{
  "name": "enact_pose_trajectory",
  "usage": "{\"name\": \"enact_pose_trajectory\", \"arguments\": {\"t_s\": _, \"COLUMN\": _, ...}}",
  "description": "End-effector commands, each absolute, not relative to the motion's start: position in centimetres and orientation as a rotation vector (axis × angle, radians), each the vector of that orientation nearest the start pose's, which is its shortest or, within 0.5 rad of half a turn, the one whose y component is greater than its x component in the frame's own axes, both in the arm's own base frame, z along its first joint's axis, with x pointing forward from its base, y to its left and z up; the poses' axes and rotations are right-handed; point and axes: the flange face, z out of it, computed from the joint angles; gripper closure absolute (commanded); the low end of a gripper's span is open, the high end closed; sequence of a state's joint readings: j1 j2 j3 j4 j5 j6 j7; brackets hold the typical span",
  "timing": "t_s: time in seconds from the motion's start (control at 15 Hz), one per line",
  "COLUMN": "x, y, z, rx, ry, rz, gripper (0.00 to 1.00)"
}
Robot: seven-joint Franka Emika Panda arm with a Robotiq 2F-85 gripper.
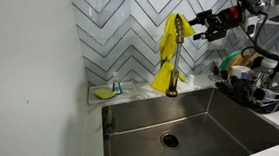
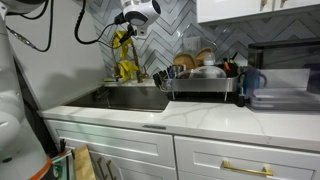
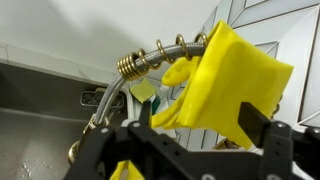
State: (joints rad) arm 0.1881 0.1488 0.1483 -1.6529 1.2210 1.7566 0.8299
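Note:
A yellow rubber glove point(image 1: 169, 48) hangs draped over the top of the brass faucet point(image 1: 176, 79) behind the sink; the wrist view shows the glove point(image 3: 228, 82) lying over the faucet's coiled spring neck point(image 3: 150, 62). My gripper point(image 1: 197, 30) is at the top of the faucet, right beside the glove's upper end. In the wrist view my gripper point(image 3: 205, 125) is open, its two dark fingers point(image 3: 262, 122) standing wide apart on either side of the glove's lower folds without pinching it. From the far side, my gripper point(image 2: 128, 24) hovers beside the hanging glove point(image 2: 125, 58).
A steel sink point(image 1: 226, 120) with a drain lies below. A sponge point(image 1: 103, 92) sits on the back ledge by the herringbone tile wall. A loaded dish rack point(image 1: 254, 85) stands beside the sink, also seen on the counter point(image 2: 200, 80), with cabinets overhead.

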Motion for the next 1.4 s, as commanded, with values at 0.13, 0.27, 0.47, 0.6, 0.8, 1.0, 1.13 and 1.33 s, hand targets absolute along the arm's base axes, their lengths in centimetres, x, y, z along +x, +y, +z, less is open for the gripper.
{"name": "enact_pose_trajectory", "arguments": {"t_s": 0.13, "x": 55.0, "y": 28.1, "z": 57.2, "rx": -1.823, "ry": 0.808, "rz": 0.871, "gripper": 0.58}}
{"name": "enact_pose_trajectory", "arguments": {"t_s": 0.27, "x": 55.1, "y": 28.3, "z": 57.2, "rx": -1.824, "ry": 0.812, "rz": 0.871, "gripper": 0.73}}
{"name": "enact_pose_trajectory", "arguments": {"t_s": 0.47, "x": 55.2, "y": 28.0, "z": 57.8, "rx": -1.842, "ry": 0.815, "rz": 0.831, "gripper": 0.96}}
{"name": "enact_pose_trajectory", "arguments": {"t_s": 0.6, "x": 55.4, "y": 27.4, "z": 58.4, "rx": -1.853, "ry": 0.826, "rz": 0.788, "gripper": 1.00}}
{"name": "enact_pose_trajectory", "arguments": {"t_s": 0.8, "x": 56.0, "y": 26.2, "z": 59.3, "rx": -1.852, "ry": 0.865, "rz": 0.717, "gripper": 1.00}}
{"name": "enact_pose_trajectory", "arguments": {"t_s": 1.0, "x": 56.0, "y": 25.1, "z": 61.0, "rx": -1.865, "ry": 0.884, "rz": 0.624, "gripper": 1.00}}
{"name": "enact_pose_trajectory", "arguments": {"t_s": 1.13, "x": 55.8, "y": 24.1, "z": 62.7, "rx": -1.878, "ry": 0.908, "rz": 0.539, "gripper": 1.00}}
{"name": "enact_pose_trajectory", "arguments": {"t_s": 1.33, "x": 55.3, "y": 22.7, "z": 65.1, "rx": -1.884, "ry": 0.944, "rz": 0.426, "gripper": 1.00}}
